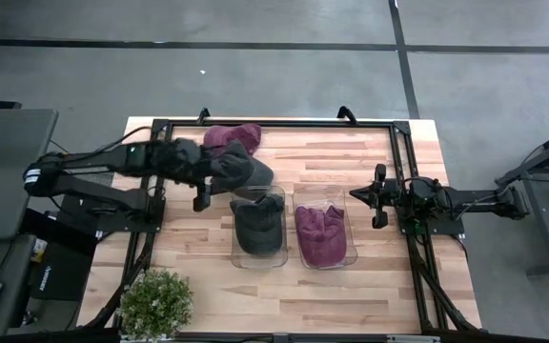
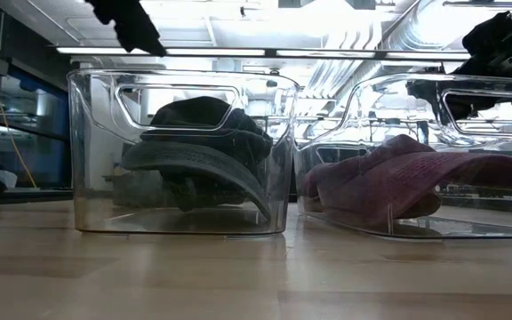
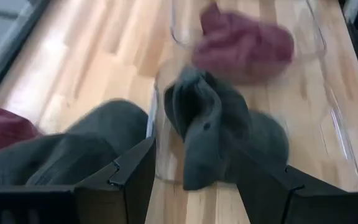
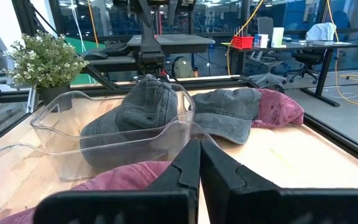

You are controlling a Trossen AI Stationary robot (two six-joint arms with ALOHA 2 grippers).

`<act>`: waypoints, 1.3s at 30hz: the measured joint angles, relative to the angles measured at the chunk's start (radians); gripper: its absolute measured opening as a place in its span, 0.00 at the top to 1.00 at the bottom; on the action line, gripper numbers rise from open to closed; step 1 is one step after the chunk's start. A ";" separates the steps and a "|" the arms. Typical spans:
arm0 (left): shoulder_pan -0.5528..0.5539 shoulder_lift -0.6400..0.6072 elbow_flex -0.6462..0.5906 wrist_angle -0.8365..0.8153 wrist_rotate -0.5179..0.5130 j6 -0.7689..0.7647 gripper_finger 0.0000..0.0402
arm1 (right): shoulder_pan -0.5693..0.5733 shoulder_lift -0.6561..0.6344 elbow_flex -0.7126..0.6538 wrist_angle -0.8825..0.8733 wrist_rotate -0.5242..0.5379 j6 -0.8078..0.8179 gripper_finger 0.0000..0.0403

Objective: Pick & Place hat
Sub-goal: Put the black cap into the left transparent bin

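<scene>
A clear bin (image 1: 258,255) holds a dark grey cap (image 1: 257,224), also seen in the left wrist view (image 3: 216,124). A second clear bin (image 1: 349,255) to its right holds a maroon cap (image 1: 320,233). Another grey cap (image 1: 251,171) lies on the table behind the left bin, against a maroon cap (image 1: 232,138) farther back. My left gripper (image 1: 223,181) hangs open and empty above the table, by the loose grey cap (image 3: 73,149) and the left bin's far edge. My right gripper (image 1: 355,193) is shut and empty, right of the bins.
A potted plant (image 1: 157,303) stands at the table's near left corner. A black frame (image 1: 274,124) runs around the work area. Bare wood lies in front of the bins and between the bins and my right arm.
</scene>
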 joint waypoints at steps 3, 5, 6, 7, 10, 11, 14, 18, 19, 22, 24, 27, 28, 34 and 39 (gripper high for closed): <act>0.056 0.093 0.098 -0.090 0.102 0.068 0.51 | 0.000 0.000 0.000 0.001 0.000 0.000 0.98; 0.084 0.151 0.152 -0.157 0.130 0.118 0.51 | 0.000 0.000 0.000 0.001 0.000 0.000 0.98; 0.096 0.182 0.181 -0.193 0.131 0.155 0.51 | 0.000 0.000 0.000 0.001 0.000 0.000 0.98; 0.104 0.212 0.209 -0.223 0.128 0.194 0.51 | 0.000 0.000 0.000 0.001 0.000 0.000 0.98; 0.123 0.313 0.282 -0.325 0.069 0.285 0.51 | 0.000 0.000 0.000 0.002 0.000 0.000 0.99; 0.129 0.349 0.304 -0.359 0.047 0.315 0.51 | 0.000 0.000 0.000 0.002 0.000 0.000 0.99; 0.134 0.448 0.364 -0.410 0.005 0.386 0.52 | 0.000 0.000 0.000 0.002 0.000 0.000 1.00; 0.132 0.551 0.410 -0.465 -0.051 0.484 0.58 | 0.000 0.000 0.000 0.003 0.000 0.000 0.99; 0.133 0.571 0.412 -0.468 -0.063 0.503 0.60 | 0.000 0.000 0.000 0.003 0.000 0.000 0.99; 0.139 0.618 0.414 -0.478 -0.111 0.528 0.66 | 0.000 0.000 0.000 0.003 0.000 0.000 0.98; 0.152 0.637 0.414 -0.484 -0.119 0.544 0.68 | 0.000 0.000 0.000 0.004 0.000 0.000 0.98; 0.171 0.647 0.415 -0.484 -0.125 0.545 0.71 | 0.000 0.000 0.000 0.005 0.000 0.000 0.99; 0.179 0.650 0.415 -0.484 -0.125 0.545 0.71 | 0.000 0.000 0.000 0.004 0.000 0.000 0.99; 0.249 0.650 0.414 -0.459 -0.175 0.551 0.70 | 0.000 0.000 0.000 0.005 0.000 0.000 1.00; 0.301 0.650 0.414 -0.388 -0.192 0.560 0.56 | 0.000 0.000 0.000 0.005 0.000 0.000 0.98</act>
